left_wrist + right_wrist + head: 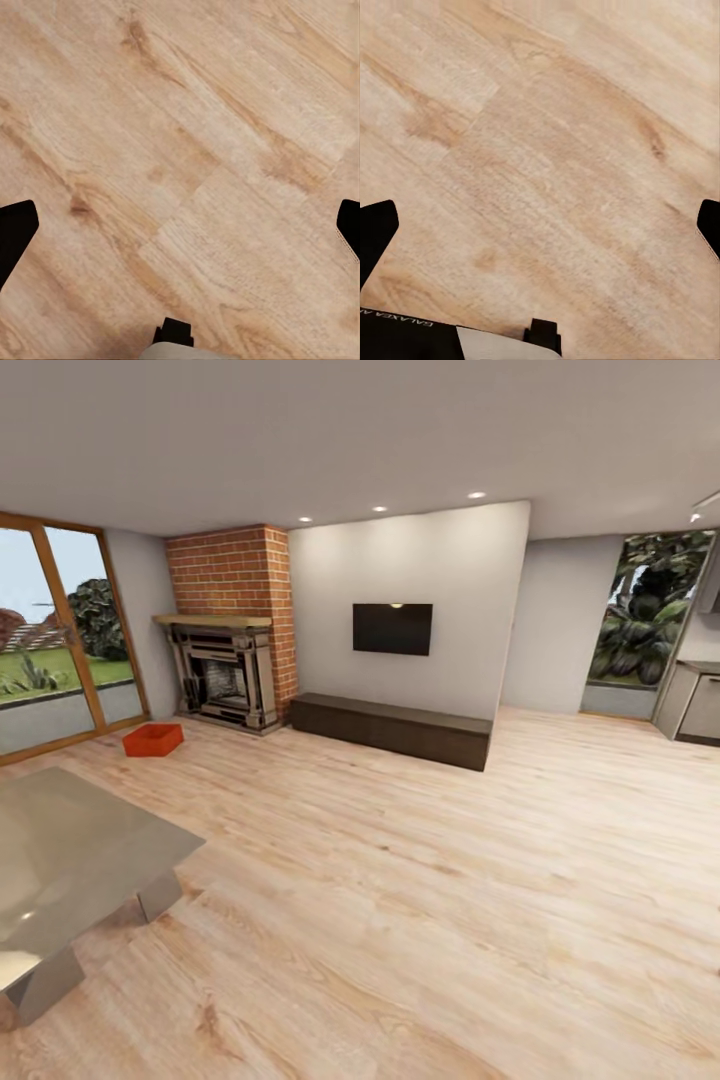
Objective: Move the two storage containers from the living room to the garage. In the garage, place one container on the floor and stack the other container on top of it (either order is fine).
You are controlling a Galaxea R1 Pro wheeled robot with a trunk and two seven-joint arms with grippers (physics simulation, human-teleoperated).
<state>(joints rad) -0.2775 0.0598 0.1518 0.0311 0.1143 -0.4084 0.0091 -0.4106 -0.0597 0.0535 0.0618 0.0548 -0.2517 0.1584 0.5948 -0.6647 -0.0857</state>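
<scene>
One orange-red storage container (153,739) rests on the light wood plank floor of the living room, far off at the left, in front of the brick fireplace (229,628) and beside the glass door. My left gripper (180,225) hangs open over bare planks, its dark fingertips (15,232) spread wide at the frame edges. My right gripper (540,225) is open too, fingertips (375,229) far apart, with only wood floor between them. Neither gripper holds anything.
A grey coffee table (70,860) fills the near left. A dark low cabinet (392,728) runs along the white wall under a wall-mounted screen (392,628). Glass doors (55,630) line the left wall. Kitchen cabinets (695,705) stand at far right. Wide wood floor lies ahead.
</scene>
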